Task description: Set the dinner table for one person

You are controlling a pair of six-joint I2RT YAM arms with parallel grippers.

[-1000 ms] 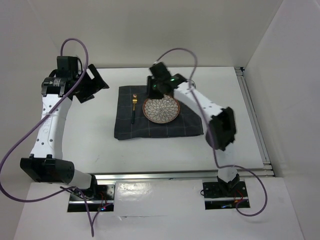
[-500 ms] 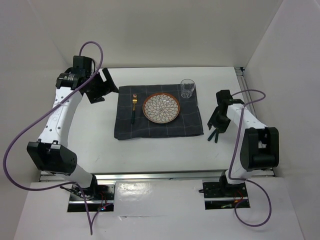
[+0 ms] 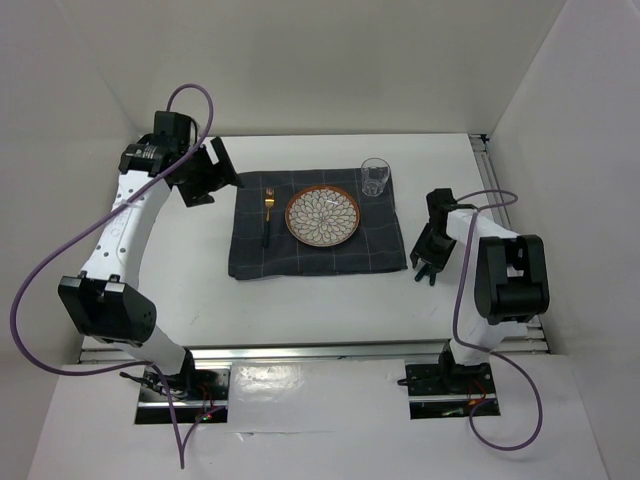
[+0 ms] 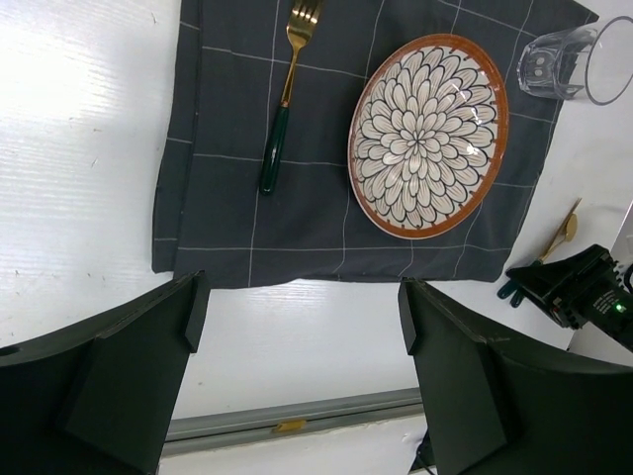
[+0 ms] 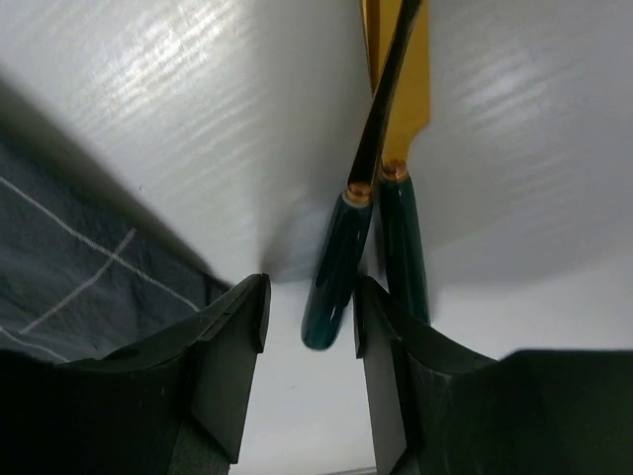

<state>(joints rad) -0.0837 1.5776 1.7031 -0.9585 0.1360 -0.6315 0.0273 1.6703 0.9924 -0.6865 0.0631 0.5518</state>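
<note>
Left gripper [image 4: 302, 292] is released and empty, over the open dinner table [image 3: 300, 300] left of the cloth [image 3: 300, 262]. Right gripper [image 5: 313, 287] straddles a green utensil handle [image 5: 336, 277] off the cloth's right edge; grasp cannot be determined.

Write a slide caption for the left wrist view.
Open left tool hovers over a dark checked cloth set with fork, flower-patterned plate and glass.

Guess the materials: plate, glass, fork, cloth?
The plate looks like glazed ceramic: glossy, painted petal pattern, brown rim. The glass is clear glass or plastic, see-through; can't tell which. The fork has gold-toned metal tines and a glossy dark green handle, perhaps resin or enamel. The cloth looks woven: matte dark grey, thin pale checks.
</note>
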